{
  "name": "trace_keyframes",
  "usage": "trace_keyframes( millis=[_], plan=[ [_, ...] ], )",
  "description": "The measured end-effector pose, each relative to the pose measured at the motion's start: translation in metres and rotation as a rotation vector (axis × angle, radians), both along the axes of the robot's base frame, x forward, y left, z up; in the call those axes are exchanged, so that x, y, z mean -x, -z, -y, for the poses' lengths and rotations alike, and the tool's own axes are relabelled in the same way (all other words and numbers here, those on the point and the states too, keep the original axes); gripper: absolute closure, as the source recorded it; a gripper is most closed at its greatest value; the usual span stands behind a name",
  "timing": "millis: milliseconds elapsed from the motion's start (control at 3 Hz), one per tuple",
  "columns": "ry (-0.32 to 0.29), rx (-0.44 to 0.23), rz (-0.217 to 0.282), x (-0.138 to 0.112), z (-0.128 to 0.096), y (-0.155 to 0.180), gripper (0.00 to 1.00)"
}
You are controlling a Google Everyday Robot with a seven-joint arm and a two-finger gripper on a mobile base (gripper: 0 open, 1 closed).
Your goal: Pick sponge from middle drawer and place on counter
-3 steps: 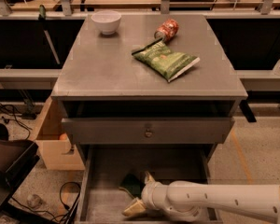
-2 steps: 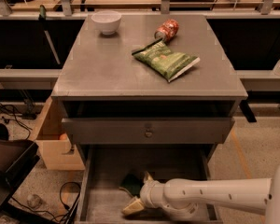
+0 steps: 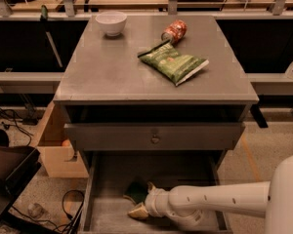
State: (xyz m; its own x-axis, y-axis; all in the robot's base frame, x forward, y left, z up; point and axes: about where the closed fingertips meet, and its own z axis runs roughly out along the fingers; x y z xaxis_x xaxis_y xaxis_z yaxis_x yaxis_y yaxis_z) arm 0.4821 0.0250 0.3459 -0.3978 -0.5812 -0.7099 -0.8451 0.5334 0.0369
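The grey surface (image 3: 112, 72) carried a white bowl (image 3: 111, 22), a red-patterned can (image 3: 174, 31) and a light-green snack bag (image 3: 175, 63). Down in the grey middle drawer (image 3: 122, 172), the cream-white gripper (image 3: 142, 202) sat beside the dark green sponge (image 3: 135, 191).

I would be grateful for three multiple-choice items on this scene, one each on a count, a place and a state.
1. How many things lie on the counter? A one; B five; C three.
2. Where is the gripper? A on the counter; B in the middle drawer, by the sponge; C on the floor.
3. How does the red can lie? A on its side; B upright; C upside down.
Answers: C, the white bowl, can and green snack bag; B, the arm reaches into the drawer; A, its side rests on the counter.
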Motion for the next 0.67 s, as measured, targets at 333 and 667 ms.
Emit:
trace_keyframes(
  millis=[333, 667],
  plan=[
    [-0.001, -0.001, 0.000, 0.0002, -0.0007, 0.0000, 0.64],
    [-0.001, -0.001, 0.000, 0.0002, -0.0006, -0.0037, 0.87]
  ],
)
